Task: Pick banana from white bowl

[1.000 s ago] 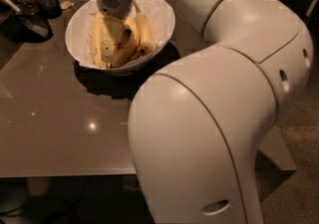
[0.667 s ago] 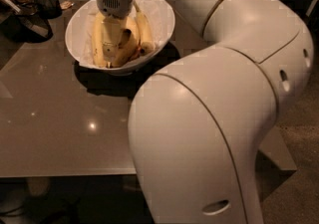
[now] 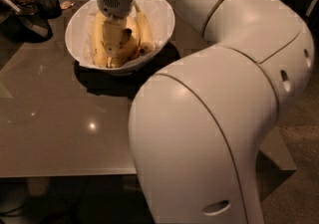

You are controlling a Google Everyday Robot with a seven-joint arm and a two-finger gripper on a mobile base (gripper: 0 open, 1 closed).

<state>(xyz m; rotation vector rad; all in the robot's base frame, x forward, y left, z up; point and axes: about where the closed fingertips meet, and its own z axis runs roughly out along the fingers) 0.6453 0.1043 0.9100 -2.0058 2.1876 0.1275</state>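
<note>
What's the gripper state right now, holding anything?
Gripper: inside the white bowl, down among the bananas; open, closed or holding cannot be told.

The room is dim. A smooth grey-brown worktop [image 3: 50, 138] fills the left side, glossy enough to carry a small bright glint of light [image 3: 91, 126] towards its near edge. Dark clutter, with a dark mesh cup [image 3: 47, 0], crowds its far left corner. Speckled brownish floor [image 3: 299, 168] shows beyond its right edge. The claw [image 3: 115, 36] hangs near the far edge.
</note>
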